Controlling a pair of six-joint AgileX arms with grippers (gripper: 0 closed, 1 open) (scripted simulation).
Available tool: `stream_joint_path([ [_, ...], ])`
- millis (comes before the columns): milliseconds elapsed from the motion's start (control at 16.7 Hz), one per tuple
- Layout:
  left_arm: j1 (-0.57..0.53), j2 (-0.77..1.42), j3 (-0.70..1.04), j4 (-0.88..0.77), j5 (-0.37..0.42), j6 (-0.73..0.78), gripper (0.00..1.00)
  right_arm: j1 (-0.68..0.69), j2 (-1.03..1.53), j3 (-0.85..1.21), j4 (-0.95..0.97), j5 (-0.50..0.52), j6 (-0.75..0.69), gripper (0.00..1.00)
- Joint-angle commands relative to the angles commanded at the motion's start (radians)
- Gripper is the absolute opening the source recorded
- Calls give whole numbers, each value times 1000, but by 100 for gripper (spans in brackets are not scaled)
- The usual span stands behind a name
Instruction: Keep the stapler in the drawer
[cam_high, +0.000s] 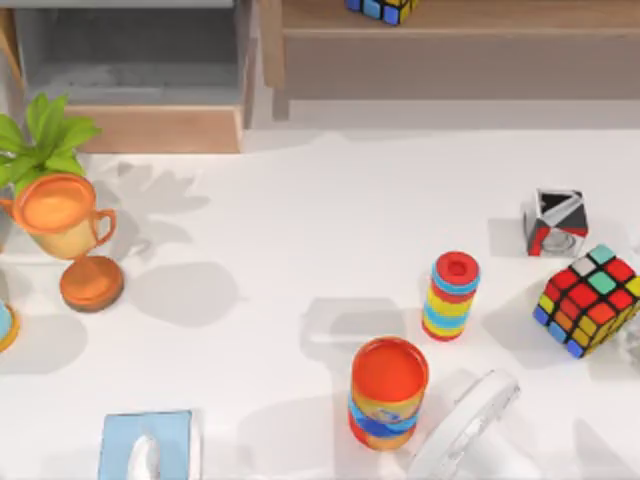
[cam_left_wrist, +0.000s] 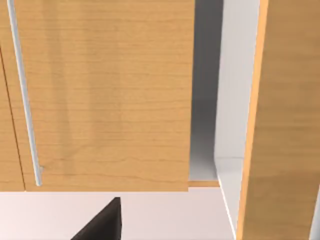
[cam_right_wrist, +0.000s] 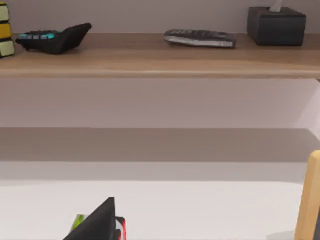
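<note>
An orange can (cam_high: 388, 392) stands near the front edge, with a clear curved piece (cam_high: 465, 425) just beside it. At the far left of the table the drawer (cam_high: 150, 128) sits open, grey inside. The left gripper (cam_left_wrist: 102, 222) faces a wooden panel (cam_left_wrist: 100, 100) and the right gripper (cam_right_wrist: 100, 222) a shelf (cam_right_wrist: 150, 62). Whether either grip is open cannot be told.

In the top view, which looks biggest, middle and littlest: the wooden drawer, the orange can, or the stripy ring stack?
1. Grey-inside, tan wooden drawer, biggest.
2. Orange can with blue band.
3. Red, yellow and blue striped ring stack, littlest.
</note>
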Motion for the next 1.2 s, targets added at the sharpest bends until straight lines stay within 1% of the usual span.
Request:
stream_joint_path([
  [660, 0, 0, 0, 0, 0, 0, 2, 0, 0, 0, 0, 0, 0, 100],
  [720, 0, 0, 0, 0, 0, 0, 0, 0, 0, 0, 0, 0, 0, 100],
  [1200, 2, 10, -1, -9, 0, -3, 0, 0, 0, 0, 0, 0, 0, 100],
])
